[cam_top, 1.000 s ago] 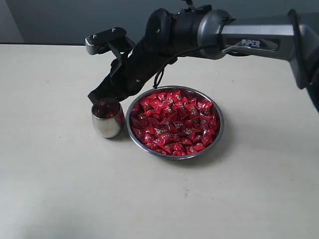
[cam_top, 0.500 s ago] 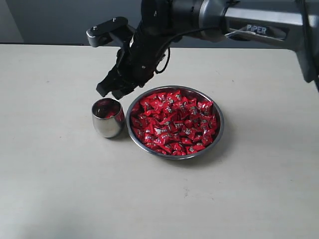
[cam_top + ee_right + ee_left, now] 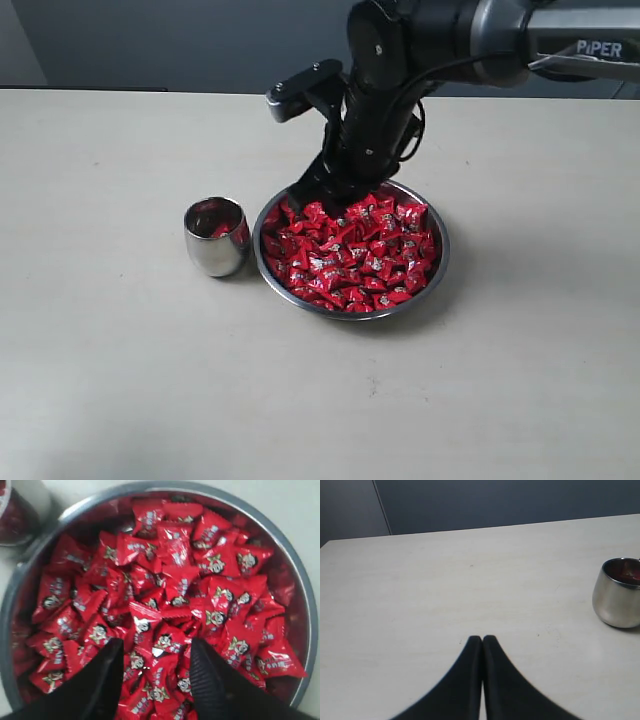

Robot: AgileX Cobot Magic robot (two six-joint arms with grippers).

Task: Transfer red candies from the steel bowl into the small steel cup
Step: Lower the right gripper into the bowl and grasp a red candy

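Exterior view: right end effector (image 3: 322,192) is above the far-left part of the steel bowl (image 3: 441,262), tips over the heap near the rim. Its jaw gap can't be read from this angle because the arm body covers it. The left arm doesn't show in this view.

Right wrist view settles it. The two black fingers (image 3: 107,680) are spread apart, with red candies (image 3: 176,582) visible in the gap between them and nothing pinched. The tips are over the heap, but I can't tell if they touch wrappers. This view also shows the wrapper print clearly, a small pale and dark mark on each piece, which is only specks in the exterior view.

Left wrist view: left end effector (image 3: 482,640) is pressed together, tips meeting, holding nothing, over bare counter (image 3: 420,575). The small steel cup (image 3: 617,600) sits at the edge of that view, upright and apart from the fingers. The bowl is outside this view.

Containers:
- Bowl: on the counter, heaped with red candies across the whole inside, the pile reaching about to the rim.
- Cup: upright on the counter just beside the bowl's left rim in the exterior view. I can't tell if the two are touching. A few red candies lie inside, well below the lip. The exterior and left wrist views both show them.
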